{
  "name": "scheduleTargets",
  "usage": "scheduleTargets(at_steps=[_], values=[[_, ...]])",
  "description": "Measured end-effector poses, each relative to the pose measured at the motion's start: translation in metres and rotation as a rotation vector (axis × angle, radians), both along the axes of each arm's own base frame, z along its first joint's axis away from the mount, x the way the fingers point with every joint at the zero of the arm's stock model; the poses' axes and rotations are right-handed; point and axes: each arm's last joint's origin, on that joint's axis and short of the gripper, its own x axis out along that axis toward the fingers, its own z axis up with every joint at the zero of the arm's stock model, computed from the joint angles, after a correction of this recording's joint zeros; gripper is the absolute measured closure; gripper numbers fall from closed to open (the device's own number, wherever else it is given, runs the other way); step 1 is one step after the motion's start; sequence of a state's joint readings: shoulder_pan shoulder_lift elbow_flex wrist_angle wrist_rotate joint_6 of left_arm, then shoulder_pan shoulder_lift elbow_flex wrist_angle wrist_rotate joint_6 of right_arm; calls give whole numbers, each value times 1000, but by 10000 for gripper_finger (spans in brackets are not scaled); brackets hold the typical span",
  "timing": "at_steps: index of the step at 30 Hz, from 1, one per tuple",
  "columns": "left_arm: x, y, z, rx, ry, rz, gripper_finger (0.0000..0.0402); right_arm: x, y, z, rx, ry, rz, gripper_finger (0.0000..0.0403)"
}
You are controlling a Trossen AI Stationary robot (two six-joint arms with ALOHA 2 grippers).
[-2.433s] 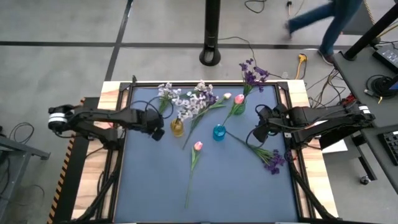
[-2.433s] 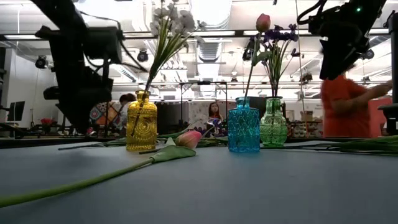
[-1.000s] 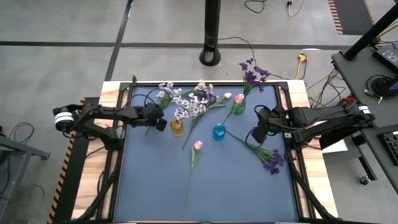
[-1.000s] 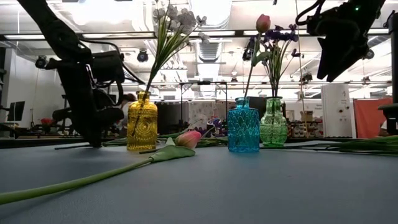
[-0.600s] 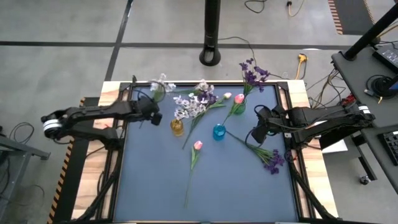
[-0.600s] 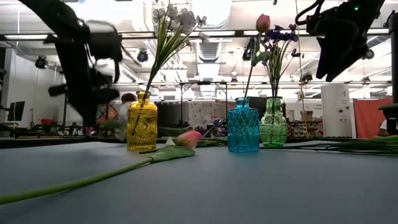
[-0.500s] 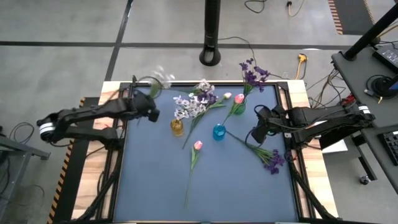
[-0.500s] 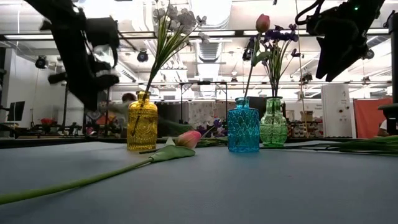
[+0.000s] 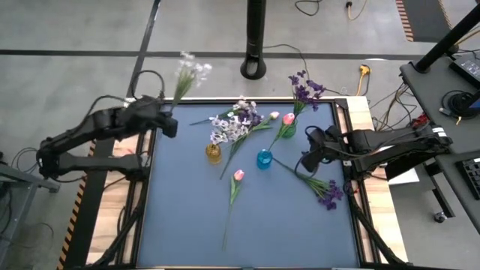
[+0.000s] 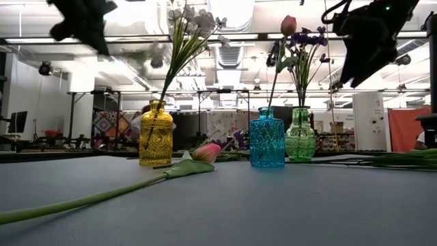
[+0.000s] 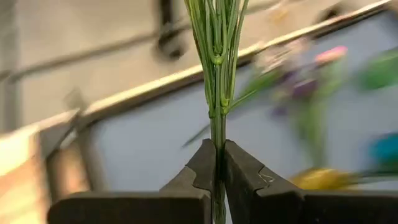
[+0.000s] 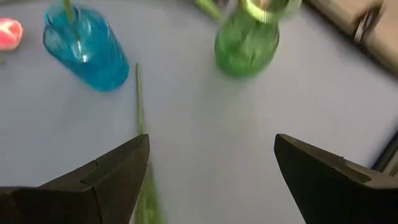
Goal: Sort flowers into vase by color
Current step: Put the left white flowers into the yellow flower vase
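My left gripper (image 9: 166, 124) hangs high over the table's far left corner, shut on a white flower spray (image 9: 191, 69). In the low view it shows at the top left (image 10: 92, 31). My right gripper (image 9: 309, 160) hovers open over the right side, above a purple flower (image 9: 328, 191) lying on the table. A yellow vase (image 9: 214, 154) holds white sprays, a blue vase (image 9: 263, 159) a pink tulip (image 9: 289, 118), and a green vase (image 9: 287, 131) purple blossoms (image 9: 304, 91). Another pink tulip (image 9: 238, 175) lies flat on the mat. My left gripper pinches the white spray's green stem (image 11: 217, 140) between its two fingers, just below where it splits into several stalks. The flower is lifted clear of the table. Its blossoms (image 9: 193, 67) stand out beyond the fingers, past the table's far edge.
A loose heap of white and purple flowers (image 9: 238, 124) lies at the far middle behind the yellow vase. In the right wrist view a green stem (image 12: 140, 106) lies beside the blue vase (image 12: 87, 50) and the green vase (image 12: 245, 40). A black pole base (image 9: 255, 67) stands beyond the table.
My left gripper, shut on the white spray, has risen steeply from beside the yellow vase and drawn back toward the far left corner, tipping upward. The spray has come off the table; its blossoms now reach past the far edge.
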State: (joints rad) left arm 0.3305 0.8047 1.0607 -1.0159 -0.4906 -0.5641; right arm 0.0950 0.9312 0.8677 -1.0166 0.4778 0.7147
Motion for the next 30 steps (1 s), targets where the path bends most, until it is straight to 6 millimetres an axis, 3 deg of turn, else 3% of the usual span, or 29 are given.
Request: scheduleTargets(at_steps=[5, 13, 22, 30], values=[[-4, -26, 27, 161, -291, -237, 401, 1, 4, 2, -82, -108, 38, 65], [-16, -61, 31, 262, -495, -414, 401, -2, 23, 9, -78, -192, 169, 65], [1, -108, 16, 394, -682, -679, 401, -4, 60, 1, -61, -303, 316, 64], [4, -131, 7, 499, -621, -793, 401, 3, 97, -1, -65, -414, 473, 65]])
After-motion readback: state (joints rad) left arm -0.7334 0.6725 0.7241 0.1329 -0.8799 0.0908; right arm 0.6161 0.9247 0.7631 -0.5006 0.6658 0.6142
